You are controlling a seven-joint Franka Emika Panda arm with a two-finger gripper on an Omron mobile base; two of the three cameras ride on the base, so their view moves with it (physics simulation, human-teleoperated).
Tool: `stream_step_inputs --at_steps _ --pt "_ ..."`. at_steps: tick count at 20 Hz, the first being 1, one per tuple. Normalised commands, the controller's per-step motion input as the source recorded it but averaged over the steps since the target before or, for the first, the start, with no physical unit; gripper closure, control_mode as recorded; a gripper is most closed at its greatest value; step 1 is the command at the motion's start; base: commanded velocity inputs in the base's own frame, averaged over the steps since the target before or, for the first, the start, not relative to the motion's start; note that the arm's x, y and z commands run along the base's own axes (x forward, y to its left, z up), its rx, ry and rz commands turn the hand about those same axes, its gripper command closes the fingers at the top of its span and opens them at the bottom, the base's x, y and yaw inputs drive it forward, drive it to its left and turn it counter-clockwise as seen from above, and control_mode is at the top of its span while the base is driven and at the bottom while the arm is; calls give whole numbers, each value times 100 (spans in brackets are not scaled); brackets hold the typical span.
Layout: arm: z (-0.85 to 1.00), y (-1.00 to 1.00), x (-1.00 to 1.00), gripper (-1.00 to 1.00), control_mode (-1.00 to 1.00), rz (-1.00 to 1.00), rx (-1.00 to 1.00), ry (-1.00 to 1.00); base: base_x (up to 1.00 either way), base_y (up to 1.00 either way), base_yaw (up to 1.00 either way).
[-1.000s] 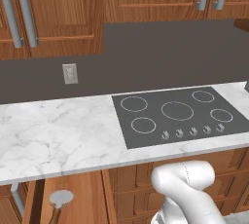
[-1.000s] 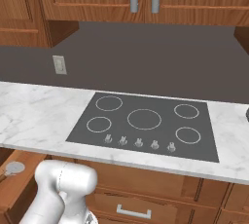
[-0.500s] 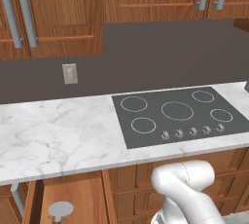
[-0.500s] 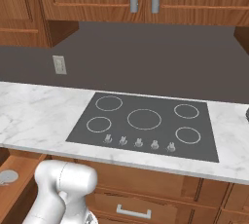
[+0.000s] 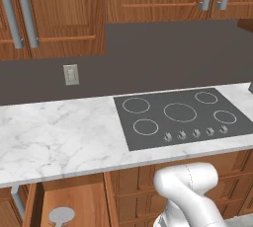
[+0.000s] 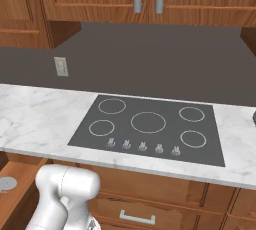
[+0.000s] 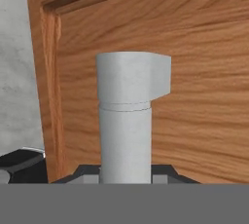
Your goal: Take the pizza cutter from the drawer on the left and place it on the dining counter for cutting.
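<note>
Your two base views look forward and down from behind the arm, sharing the black cooktop (image 5: 183, 116) (image 6: 150, 124) and marble counter (image 5: 59, 134) (image 6: 30, 116). Your hand view sits very close to the wood drawer front (image 7: 194, 72).

Straight ahead of the jaws, the drawer (image 7: 194, 96) front is warm, grained reddish wood with a soft sheen; its handle (image 7: 127, 121) looks matt, smooth grey metal. The counter (image 5: 64, 132) is polished veined marble, the cooktop (image 5: 183, 117) flat matt black.
</note>
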Motion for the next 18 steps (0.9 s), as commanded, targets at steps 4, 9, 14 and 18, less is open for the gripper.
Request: stream_step_inputs --at_steps 4,9,14,18 --pt "0 8 -18 100 -100 0 0 4 0 0 0" --pt "0 4 -12 100 -100 0 0 1 0 0 0" --pt "0 0 0 -100 -100 0 0 0 0 0 0" --pt "0 0 0 -100 -100 0 0 0 0 0 0"
